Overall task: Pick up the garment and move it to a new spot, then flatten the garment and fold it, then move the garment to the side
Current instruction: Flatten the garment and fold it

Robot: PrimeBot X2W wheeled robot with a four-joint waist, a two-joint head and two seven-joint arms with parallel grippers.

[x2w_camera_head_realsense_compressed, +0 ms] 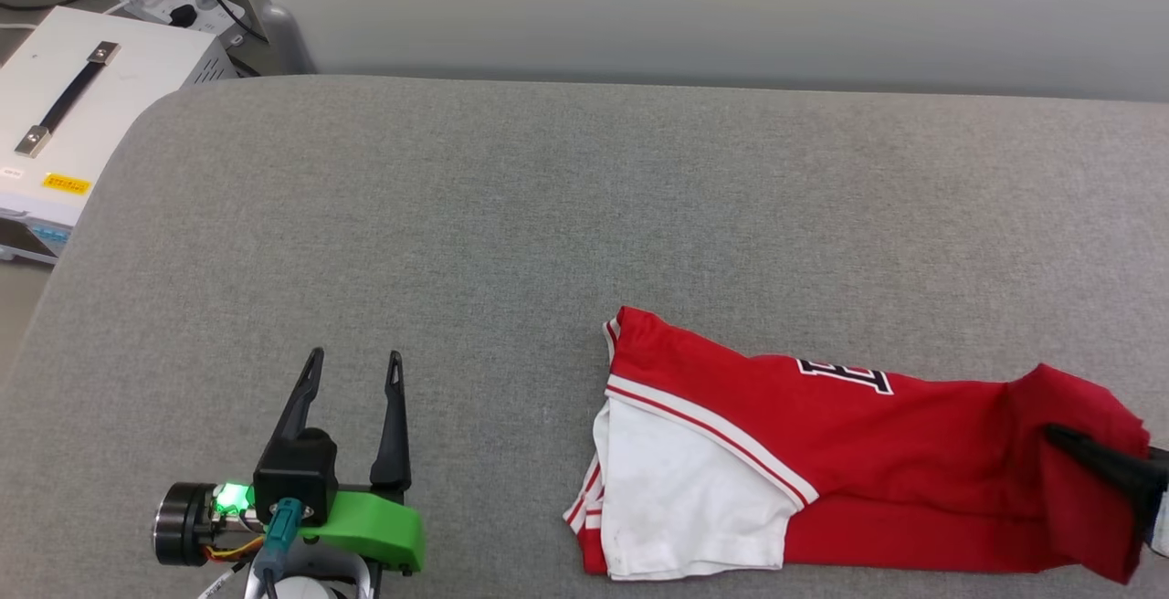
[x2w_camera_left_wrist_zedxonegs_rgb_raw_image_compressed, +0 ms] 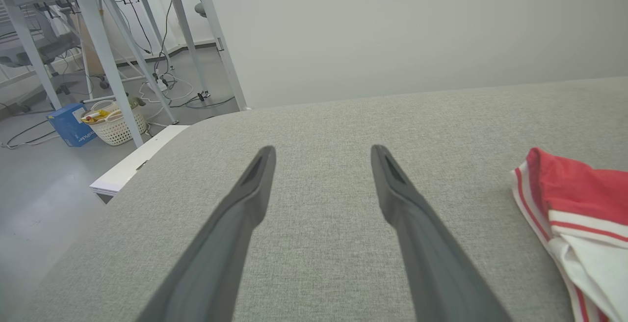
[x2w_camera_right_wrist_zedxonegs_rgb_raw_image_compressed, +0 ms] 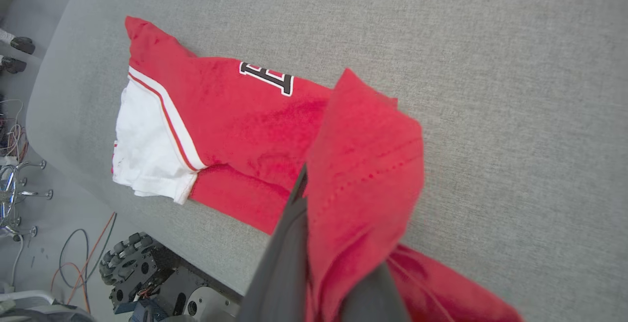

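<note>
The red jersey-style T-shirt with white short sleeves and striped trim (x2w_camera_head_realsense_compressed: 822, 462) is being carried by the grey fabric-covered worktop (x2w_camera_head_realsense_compressed: 548, 215). It is laid out as a long band close to the near edge, in the right half, with its long axis set parallel to that edge. Its right-hand end is being pinched by the right gripper (x2w_camera_head_realsense_compressed: 1068, 446), whose two dark fingers are being pressed together on a bunched fold of red fabric towards the near right corner. In the right wrist view that fold is being draped over the fingers and appears raised off the surface. The opposite end, where a white sleeve (x2w_camera_head_realsense_compressed: 685, 489) and part of the black lettering (x2w_camera_head_realsense_compressed: 845, 377) are being shown upward, is being left flat and is pointing toward the left gripper (x2w_camera_head_realsense_compressed: 356, 357). That gripper is being held over the near left part of the worktop, well apart from the garment. Its fingers are spread wide, with nothing between them, and are directed at the far edge, so the sleeve end is lying off to its right rather than ahead. The coming move is judged to be turning on this: the pinched end is being given a clear path along the long axis toward the sleeve end, and the right arm is by far the nearer. A sideways reach along the near edge would be needed before the left fingers could be brought in.
</note>
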